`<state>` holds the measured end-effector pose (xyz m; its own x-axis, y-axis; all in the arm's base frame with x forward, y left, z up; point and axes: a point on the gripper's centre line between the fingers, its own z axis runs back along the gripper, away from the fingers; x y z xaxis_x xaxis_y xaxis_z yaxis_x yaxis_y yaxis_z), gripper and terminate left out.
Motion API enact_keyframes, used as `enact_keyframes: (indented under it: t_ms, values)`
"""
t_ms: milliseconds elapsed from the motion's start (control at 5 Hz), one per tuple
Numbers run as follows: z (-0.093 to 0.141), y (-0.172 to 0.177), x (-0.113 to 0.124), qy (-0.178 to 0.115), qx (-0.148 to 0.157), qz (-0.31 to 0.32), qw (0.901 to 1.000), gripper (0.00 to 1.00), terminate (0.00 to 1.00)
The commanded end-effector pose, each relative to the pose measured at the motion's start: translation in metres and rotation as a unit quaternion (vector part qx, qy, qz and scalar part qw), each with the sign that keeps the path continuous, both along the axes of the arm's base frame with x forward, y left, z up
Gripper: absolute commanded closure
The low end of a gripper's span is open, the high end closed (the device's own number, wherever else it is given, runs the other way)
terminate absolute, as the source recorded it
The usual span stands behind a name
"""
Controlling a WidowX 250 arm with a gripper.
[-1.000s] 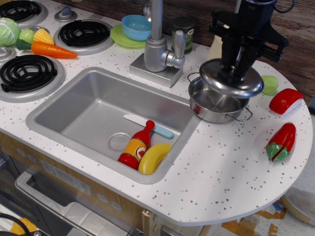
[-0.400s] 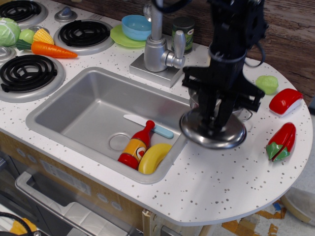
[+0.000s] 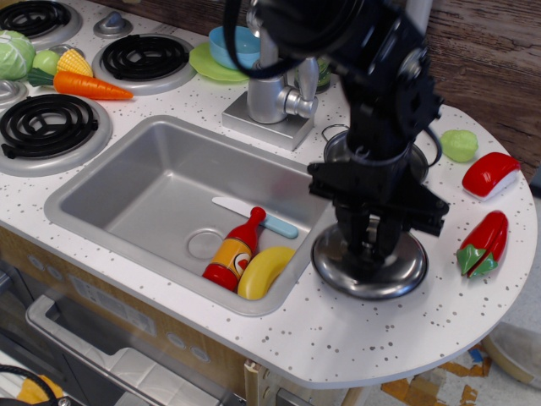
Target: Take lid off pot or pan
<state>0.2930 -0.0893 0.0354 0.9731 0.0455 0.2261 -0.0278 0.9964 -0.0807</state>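
While the arm leans in from the back, the scene reads as follows.

Lid: the lid (image 3: 369, 267) sits low on the table (image 3: 406, 326), in front of the pot and just right of the sink; contact with the surface is likely but cannot be confirmed.
Claw: the claw (image 3: 369, 245) points straight down over the lid's centre, its fingers closed around the knob, which is hidden between them.
Pot: the pot (image 3: 336, 150) stands uncovered behind the arm, mostly hidden, only its rim and one wire handle visible.
Sink: the sink (image 3: 161, 190) holds a toy ketchup bottle (image 3: 235, 250), a banana (image 3: 263, 271) and a knife (image 3: 254, 216).
Right edge: a red pepper (image 3: 483, 244), a red-and-white piece (image 3: 490, 174) and a green piece (image 3: 460, 145) lie apart from the lid.
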Motion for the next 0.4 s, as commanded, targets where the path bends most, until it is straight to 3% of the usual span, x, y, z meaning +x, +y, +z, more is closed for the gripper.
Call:
enact_keyframes:
  t_ms: [0,200]
  values:
    - [0.013,0.0004,0.008,-0.041,-0.016,0.003,0.999,0.0,0.0]
    - [0.013,0.0004,0.008,-0.041,-0.016,0.003,0.999,0.0,1.0]
